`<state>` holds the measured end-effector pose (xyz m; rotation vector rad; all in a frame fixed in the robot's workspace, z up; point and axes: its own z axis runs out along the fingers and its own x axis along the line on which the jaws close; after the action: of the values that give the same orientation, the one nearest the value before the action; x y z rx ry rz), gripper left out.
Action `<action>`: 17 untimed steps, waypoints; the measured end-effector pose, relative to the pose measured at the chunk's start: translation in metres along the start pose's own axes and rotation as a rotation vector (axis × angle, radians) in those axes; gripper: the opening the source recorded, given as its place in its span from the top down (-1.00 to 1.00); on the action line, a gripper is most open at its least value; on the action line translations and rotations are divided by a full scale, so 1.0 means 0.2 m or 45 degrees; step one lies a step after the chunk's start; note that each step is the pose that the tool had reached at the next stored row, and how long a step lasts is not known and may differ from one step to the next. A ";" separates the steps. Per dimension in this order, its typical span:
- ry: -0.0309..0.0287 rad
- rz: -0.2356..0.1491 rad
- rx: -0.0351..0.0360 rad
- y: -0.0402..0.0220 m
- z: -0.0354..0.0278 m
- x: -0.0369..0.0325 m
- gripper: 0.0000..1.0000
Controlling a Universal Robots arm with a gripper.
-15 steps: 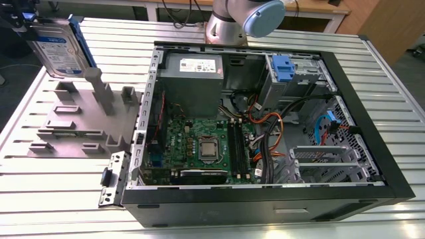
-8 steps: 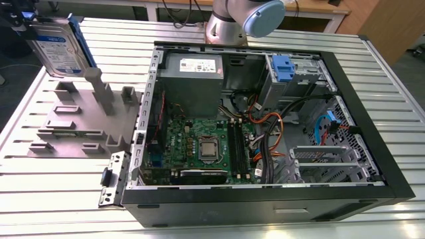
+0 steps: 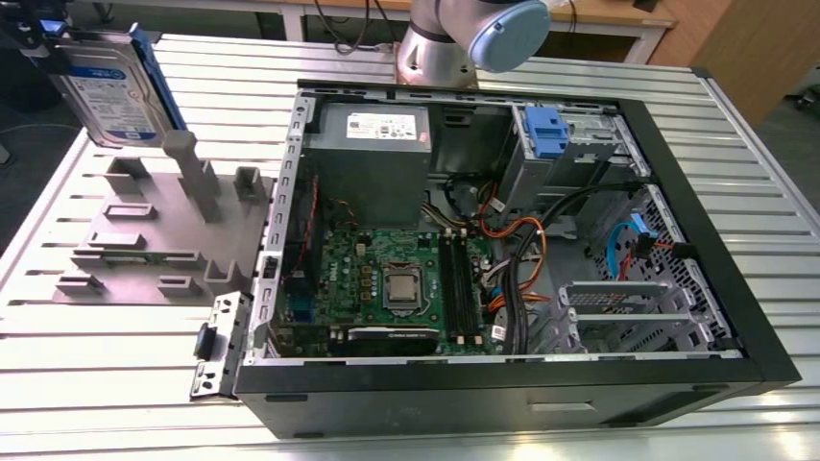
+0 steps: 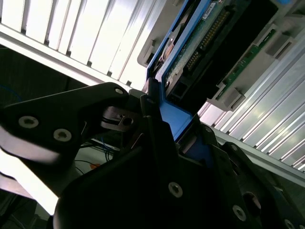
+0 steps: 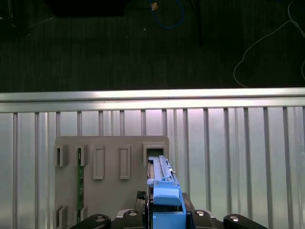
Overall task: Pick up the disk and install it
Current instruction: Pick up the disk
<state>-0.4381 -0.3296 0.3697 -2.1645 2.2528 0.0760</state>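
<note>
The exterior view's top edge cuts off the arm

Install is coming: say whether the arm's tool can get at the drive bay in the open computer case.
Likely yes: the black computer case lies open on top, and nothing covers its grey metal drive bay. The tool grips the silver blue-framed disk.
</note>
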 end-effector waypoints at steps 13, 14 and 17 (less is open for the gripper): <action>0.0000 0.000 0.0000 0.001 -0.020 -0.001 0.26; 0.0000 0.000 0.0000 0.001 -0.021 -0.001 0.26; 0.0000 0.000 0.0000 0.001 -0.026 -0.001 0.26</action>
<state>-0.4381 -0.3295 0.3748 -2.1645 2.2528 0.0760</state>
